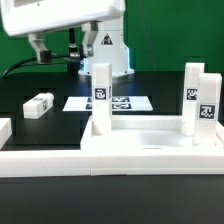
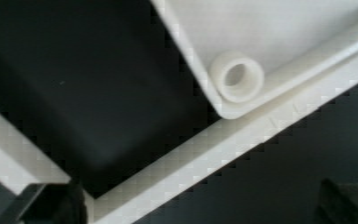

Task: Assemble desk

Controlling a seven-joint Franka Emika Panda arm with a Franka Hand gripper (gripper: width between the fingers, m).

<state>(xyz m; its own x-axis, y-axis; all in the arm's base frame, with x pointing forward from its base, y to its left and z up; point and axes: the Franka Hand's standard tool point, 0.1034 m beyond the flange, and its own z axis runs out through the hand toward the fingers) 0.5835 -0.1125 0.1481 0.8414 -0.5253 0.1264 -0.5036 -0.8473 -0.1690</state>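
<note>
I am hovering the gripper [image 2: 208, 205], jaws wide and empty, above a corner socket [image 2: 240, 76] of the desk top [image 1: 150, 140], which is sitting near the front with three legs [image 1: 101, 95] standing. A loose leg [image 1: 38, 105] is lying far left; I am judging it wants fetching, then holding plumb over a socket.

Arm [image 1: 95, 35]: white glossy housings, grey joint sections, black cables trailing behind. Fingertips [image 2: 30, 205]: dark, blocky, two visible in the wrist view.
</note>
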